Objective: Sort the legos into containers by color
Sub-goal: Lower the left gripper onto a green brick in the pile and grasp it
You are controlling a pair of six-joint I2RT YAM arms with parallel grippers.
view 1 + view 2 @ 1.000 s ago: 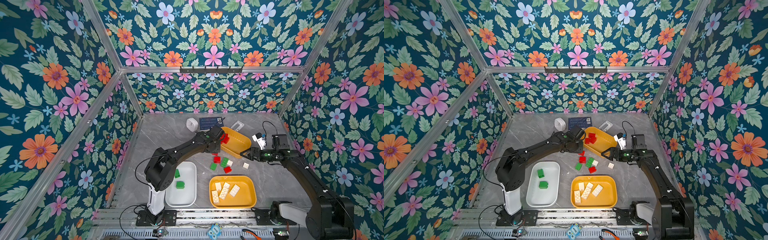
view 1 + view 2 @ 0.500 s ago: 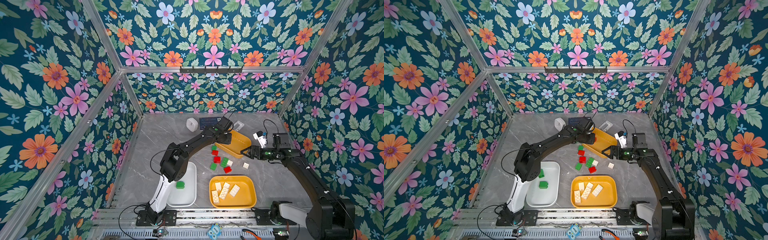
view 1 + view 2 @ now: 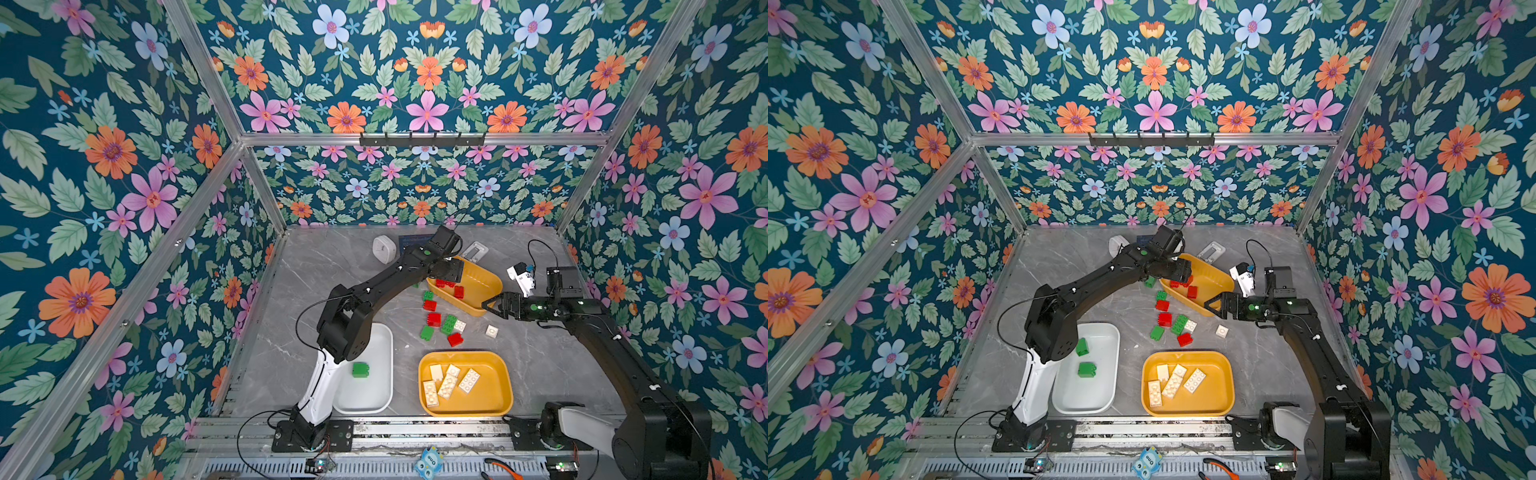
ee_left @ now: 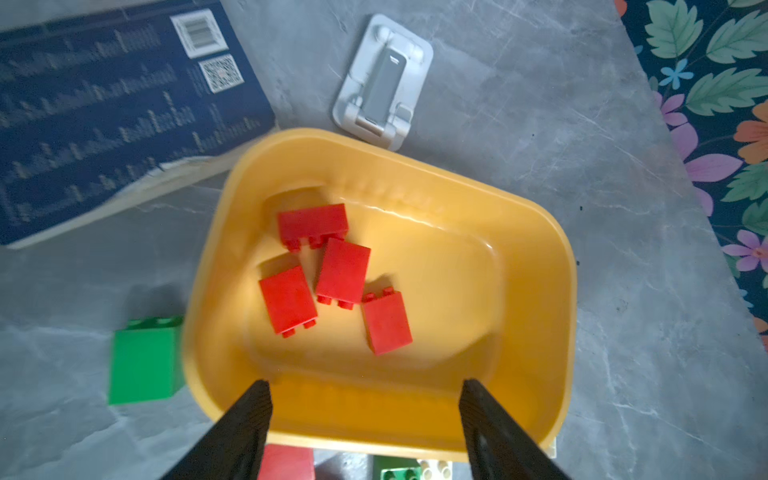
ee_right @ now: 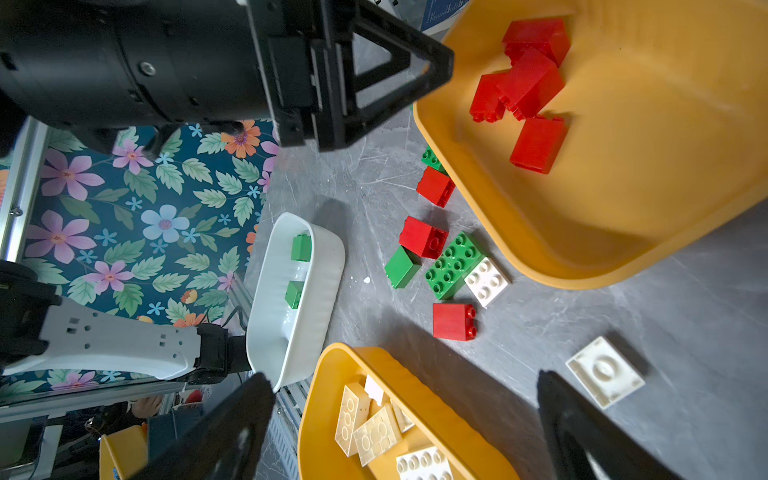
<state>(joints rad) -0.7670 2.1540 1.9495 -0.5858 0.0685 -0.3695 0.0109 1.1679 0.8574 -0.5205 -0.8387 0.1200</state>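
**White tub** (image 3: 1100,399): it stands on the tabletop (image 3: 324,266), well apart from the left gripper (image 4: 365,388) and back beside that arm's base. Two green bricks (image 3: 1086,369) lie in it, apart from each other.

**Left gripper:** its fingers (image 4: 249,415) stand apart with nothing between them. The tips hang at the near rim of the far yellow tub (image 4: 540,232) and point into it.

**Far yellow tub:** four red bricks (image 4: 343,272) lie clustered on its floor just ahead of the left gripper's tips, and none is touched. One green brick (image 4: 143,361) sits on the tabletop just outside the tub wall, beside the left gripper. Beyond the tub's far rim lie a dark card (image 4: 104,124) with a QR code and a white stand (image 4: 382,83). Whether either touches the tub cannot be told.

**Loose legos** (image 5: 453,266): these lie on the tabletop between the two grippers, just outside the far yellow tub.
- There are three red, two small green, one oblong green and one white square brick.
- The oblong green brick touches the white one.
- A cream flat brick (image 5: 604,372) lies alone, just beside one finger of the right gripper (image 5: 401,380).

**Near yellow tub** (image 3: 494,403): it stands back from the right gripper, toward the arm bases. It holds several cream bricks (image 3: 449,380) lying flat and close together.

**Right gripper:** its fingers are spread wide and hold nothing. It hovers above the tabletop, close to the outer wall of the far yellow tub, with the loose legos ahead of it.
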